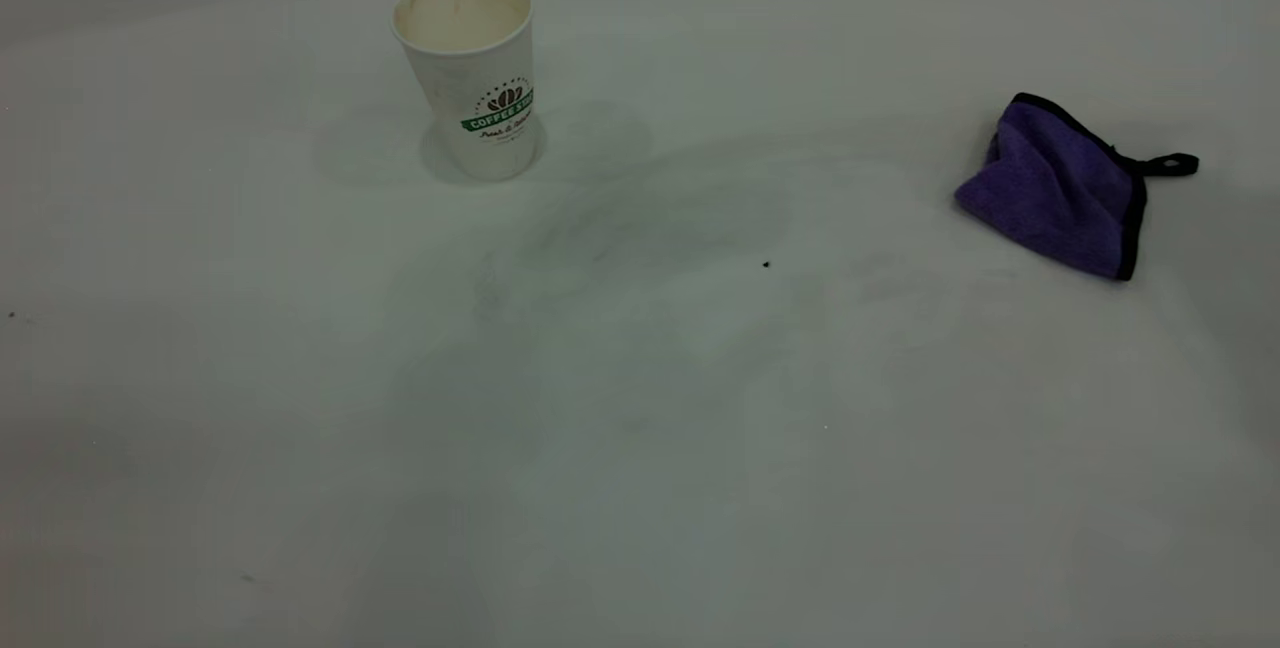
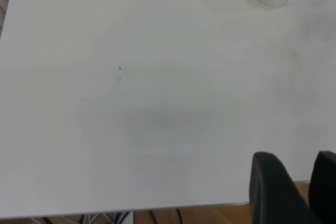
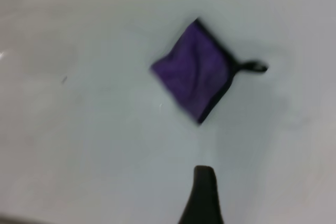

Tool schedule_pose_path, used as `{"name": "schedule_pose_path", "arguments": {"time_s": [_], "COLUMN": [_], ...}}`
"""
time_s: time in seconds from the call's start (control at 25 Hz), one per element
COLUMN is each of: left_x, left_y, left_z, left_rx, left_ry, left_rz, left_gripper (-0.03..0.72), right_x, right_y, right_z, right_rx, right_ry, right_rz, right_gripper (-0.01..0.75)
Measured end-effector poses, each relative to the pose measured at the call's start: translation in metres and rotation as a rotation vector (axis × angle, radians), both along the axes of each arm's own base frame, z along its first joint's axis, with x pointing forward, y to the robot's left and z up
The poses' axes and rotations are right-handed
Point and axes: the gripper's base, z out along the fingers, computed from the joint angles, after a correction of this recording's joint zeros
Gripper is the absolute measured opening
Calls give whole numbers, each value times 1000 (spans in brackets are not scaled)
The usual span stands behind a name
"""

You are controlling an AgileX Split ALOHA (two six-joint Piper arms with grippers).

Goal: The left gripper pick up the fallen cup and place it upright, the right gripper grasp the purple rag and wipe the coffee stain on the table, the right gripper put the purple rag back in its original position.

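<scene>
Exterior view, nr to far: bare white table (image 1: pixel 640 488) up front w/ faint smears, one tiny black speck (image 1: pixel 766 264) mid-table; no brown blot can be made out. Purple rag (image 1: pixel 1062 190) lies crumpled at right, loop (image 1: pixel 1170 164) pointing outward, well apart from the cup (image 1: pixel 470 73), which stands upright at far left-centre, mouth open, green banner facing cam. Neither arm shows in this view. Left wrist view: left gripper (image 2: pixel 298 190) hangs by the table edge, two dark fingers (image 2: pixel 270 187) parted, holding nothing, cup far off. Right wrist view: right gripper is above the table nr the rag, one dark finger (image 3: pixel 203 195) visible; grip state can't be told.
</scene>
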Motion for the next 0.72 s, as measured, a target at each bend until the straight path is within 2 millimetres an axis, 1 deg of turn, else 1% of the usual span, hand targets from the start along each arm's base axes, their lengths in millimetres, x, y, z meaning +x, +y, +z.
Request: {"name": "schedule_pose_path", "arguments": {"time_s": [0.12,0.2,0.28,0.36,0.44,0.6,0.72], "left_x": [0,0,0,0,0,0,0], "left_y": [0,0,0,0,0,0,0], "left_z": [0,0,0,0,0,0,0], "left_rx": [0,0,0,0,0,0,0], "left_ry": [0,0,0,0,0,0,0], "left_rz": [0,0,0,0,0,0,0], "left_gripper": [240,240,240,240,240,240,240], "right_x": [-51,-83,-115,-142,-166,-206,-231], "right_y": [13,18,21,21,19,13,8], "right_z": [7,6,0,-11,-26,-59,-78], "right_rx": [11,19,29,36,40,31,10], "right_ry": [1,7,20,39,63,85,63], "right_rz": [23,28,30,20,5,-12,-14], "right_gripper": [705,699,695,691,686,680,675]}}
